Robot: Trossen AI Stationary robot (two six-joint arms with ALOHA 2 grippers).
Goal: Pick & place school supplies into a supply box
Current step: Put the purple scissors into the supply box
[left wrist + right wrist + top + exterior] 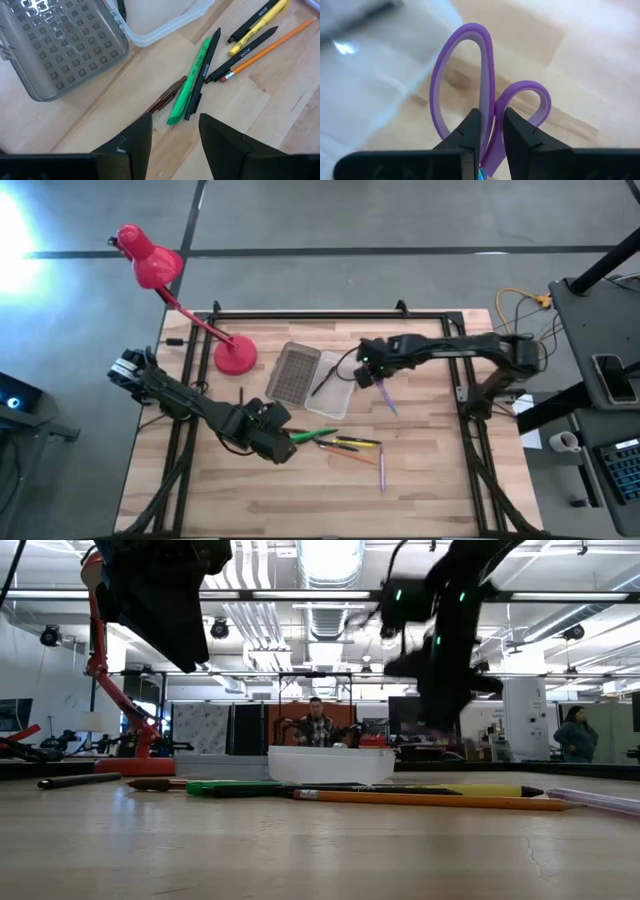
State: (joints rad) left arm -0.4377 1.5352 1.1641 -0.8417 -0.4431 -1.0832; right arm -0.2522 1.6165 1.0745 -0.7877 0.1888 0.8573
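The supply box lies open at mid-table: a grey ribbed half [293, 375] and a clear half [335, 392] with a dark pen [325, 380] in it. My right gripper [372, 375] hangs just right of the clear half, shut on the purple scissors [388, 398]. Green marker [192, 82], dark pen [206, 65], brown pen [165, 100], yellow highlighter [257, 27] and orange pencil [270, 47] lie flat on the wood near the front. My left gripper [175, 140] stands open above the green marker's end, touching nothing. My right gripper pinches the scissors between its two fingers where the two purple handle loops meet [492, 117]. The fingers come from above, pointing steeply down. Both loops [462, 75] stick out past the fingertips toward the table, and in the low view nothing under the gripper [445, 690] reaches the tabletop.
A red desk lamp [235, 355] stands at the table's far left, its arm slanting out over the edge. A purple pen [381, 465] lies near the front, right of the other pens. Bare wood shows on the right half and along the front edge.
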